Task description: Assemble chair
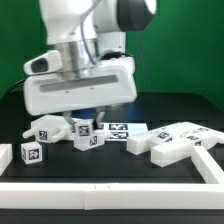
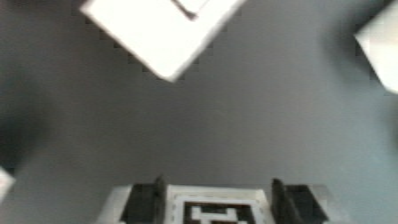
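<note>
The chair lies as loose white tagged pieces on the black table. In the wrist view my gripper (image 2: 217,184) is shut on a white chair piece (image 2: 217,208); the piece's black-and-white tag faces the camera and a dark finger (image 2: 153,202) presses each side. In the exterior view the gripper (image 1: 88,118) reaches down from the big white hand to that block (image 1: 88,136) at the table's middle, and the fingers are mostly hidden. A chunky leg piece (image 1: 47,129) and a small cube (image 1: 30,153) lie toward the exterior view's left. Larger panels (image 1: 176,143) lie toward its right.
The marker board (image 1: 119,130) lies flat just behind the held block. A white border rail (image 1: 100,194) runs along the front and up the exterior view's right side. Another white piece (image 2: 164,30) shows ahead in the wrist view. A green backdrop stands behind.
</note>
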Controlling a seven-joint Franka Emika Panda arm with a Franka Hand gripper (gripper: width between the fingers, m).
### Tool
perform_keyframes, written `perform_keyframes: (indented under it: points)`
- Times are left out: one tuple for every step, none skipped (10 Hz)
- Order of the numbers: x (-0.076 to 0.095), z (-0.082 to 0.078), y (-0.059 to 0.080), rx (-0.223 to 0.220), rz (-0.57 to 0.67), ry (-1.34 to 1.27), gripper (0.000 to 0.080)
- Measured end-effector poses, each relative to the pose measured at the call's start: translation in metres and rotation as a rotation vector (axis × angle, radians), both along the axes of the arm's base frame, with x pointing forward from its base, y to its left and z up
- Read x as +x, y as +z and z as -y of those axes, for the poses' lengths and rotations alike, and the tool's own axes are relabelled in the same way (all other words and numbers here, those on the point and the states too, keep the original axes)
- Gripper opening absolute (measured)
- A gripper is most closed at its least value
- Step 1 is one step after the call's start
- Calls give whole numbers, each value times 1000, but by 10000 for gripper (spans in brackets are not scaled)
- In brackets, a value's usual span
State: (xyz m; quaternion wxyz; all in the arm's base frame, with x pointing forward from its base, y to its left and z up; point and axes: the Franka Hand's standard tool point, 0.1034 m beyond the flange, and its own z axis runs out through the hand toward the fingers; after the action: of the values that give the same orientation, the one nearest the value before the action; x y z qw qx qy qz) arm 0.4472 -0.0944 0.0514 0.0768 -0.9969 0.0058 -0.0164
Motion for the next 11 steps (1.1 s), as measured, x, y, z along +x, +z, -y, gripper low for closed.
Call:
perform_keyframes:
  points:
    - [-11, 26, 1, -10, -6, -5, 281]
    - [-21, 47, 2, -28, -4, -7, 281]
    - [-26, 67, 3, -21, 13, 31, 281]
    - [-26, 67, 3, -19, 11, -7, 281]
    - [-25, 64, 2, -18, 11, 5, 281]
    - [-28, 69, -1, -20, 11, 29, 281]
    - [-35, 79, -12, -16, 1, 50, 281]
    - [-41, 95, -17, -18, -2, 70, 281]
    - [-45, 107, -24, -18, -7, 68, 281]
    - [-49, 111, -31, -22, -9, 80, 281]
    - [-53, 115, -39, -32, -7, 90, 281]
